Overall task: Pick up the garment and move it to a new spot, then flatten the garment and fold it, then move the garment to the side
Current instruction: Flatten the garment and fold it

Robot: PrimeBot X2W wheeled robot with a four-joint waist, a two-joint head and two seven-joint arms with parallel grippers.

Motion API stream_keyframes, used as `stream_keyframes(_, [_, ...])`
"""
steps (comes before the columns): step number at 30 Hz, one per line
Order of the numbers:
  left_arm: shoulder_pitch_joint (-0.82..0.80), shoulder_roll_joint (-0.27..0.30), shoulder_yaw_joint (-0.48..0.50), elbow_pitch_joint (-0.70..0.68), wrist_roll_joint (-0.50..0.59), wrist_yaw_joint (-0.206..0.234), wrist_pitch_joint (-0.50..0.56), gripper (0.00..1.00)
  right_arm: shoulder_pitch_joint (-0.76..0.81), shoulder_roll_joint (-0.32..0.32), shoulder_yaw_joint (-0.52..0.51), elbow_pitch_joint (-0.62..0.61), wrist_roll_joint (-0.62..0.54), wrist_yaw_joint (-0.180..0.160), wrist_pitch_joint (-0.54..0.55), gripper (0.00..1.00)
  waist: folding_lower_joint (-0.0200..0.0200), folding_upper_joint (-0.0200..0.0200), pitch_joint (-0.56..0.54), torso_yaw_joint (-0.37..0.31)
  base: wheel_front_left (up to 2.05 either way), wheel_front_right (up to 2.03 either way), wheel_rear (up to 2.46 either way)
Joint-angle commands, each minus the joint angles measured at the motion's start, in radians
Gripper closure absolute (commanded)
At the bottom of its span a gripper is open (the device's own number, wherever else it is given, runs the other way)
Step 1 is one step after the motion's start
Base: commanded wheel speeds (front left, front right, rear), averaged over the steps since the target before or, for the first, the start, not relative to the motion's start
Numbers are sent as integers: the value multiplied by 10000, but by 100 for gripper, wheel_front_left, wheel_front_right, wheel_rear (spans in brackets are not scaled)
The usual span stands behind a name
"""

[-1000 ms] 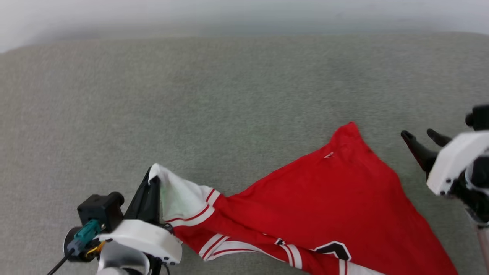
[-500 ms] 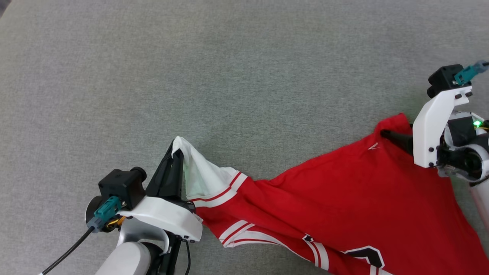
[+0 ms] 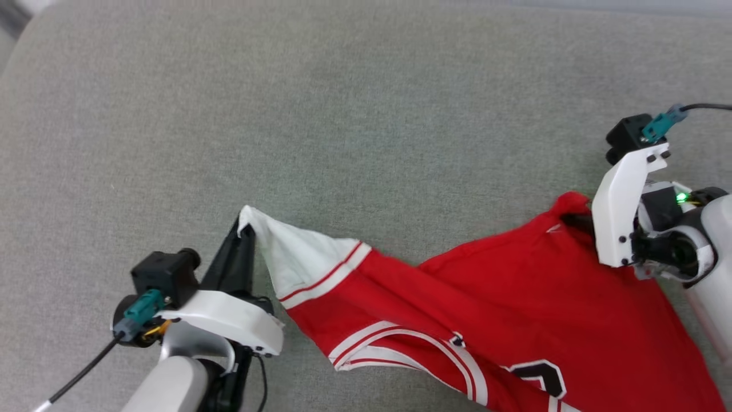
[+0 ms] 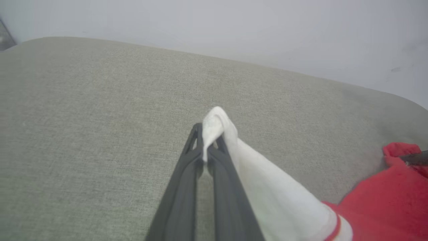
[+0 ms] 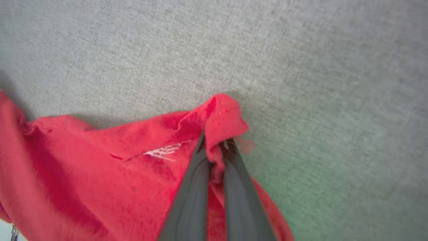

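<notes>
The garment (image 3: 492, 297), a red jersey with white striped sleeves and black-and-white lettering, stretches across the lower right of the head view on a grey-green cushion. My left gripper (image 3: 245, 229) is shut on the tip of a white sleeve (image 3: 291, 257). The left wrist view shows that sleeve (image 4: 267, 197) pinched between the dark fingers of the left gripper (image 4: 208, 132). My right gripper (image 3: 575, 216) is shut on a red corner of the garment. In the right wrist view the red cloth (image 5: 100, 174) bunches between the tips of the right gripper (image 5: 214, 147).
The grey-green cushion (image 3: 366, 114) spreads wide beyond the garment in the head view. Its far edge meets a pale wall (image 4: 234, 26) in the left wrist view. A black cable (image 3: 703, 106) runs from my right wrist.
My right gripper came in from the right onto the garment's red corner and shut on it. The head camera shifted. My left gripper kept its hold on the sleeve.
</notes>
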Motion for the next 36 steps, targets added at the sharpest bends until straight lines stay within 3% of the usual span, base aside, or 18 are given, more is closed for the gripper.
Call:
stream_keyframes(1, [-57,202,165,71,-77,-56,-26,100,186,72,119,-13,38,23,-367,100,-1,0,-446,-237,0,0,0])
stream_keyframes(9, [-980,755,927,723,-548,-390,171,100,-75,76,-171,79,-351,12,-2016,100,-1,0,-1620,-931,0,0,0])
stream_keyframes(20, [-4104,687,1177,3139,-676,-1111,291,100,-1024,786,-1129,1020,-1274,12,-4040,100,-1,0,-2095,-1496,0,0,0])
stream_keyframes(28, [-7629,369,1248,4744,-196,-1389,-450,100,-3049,1133,-2130,1265,-2076,12,-5929,100,-1,0,-1241,-1672,0,0,0])
stream_keyframes(36, [-11128,291,1291,5398,444,-1450,-1090,100,-5690,1085,-2866,937,-2448,12,-7187,100,-1,0,322,-1748,0,0,0])
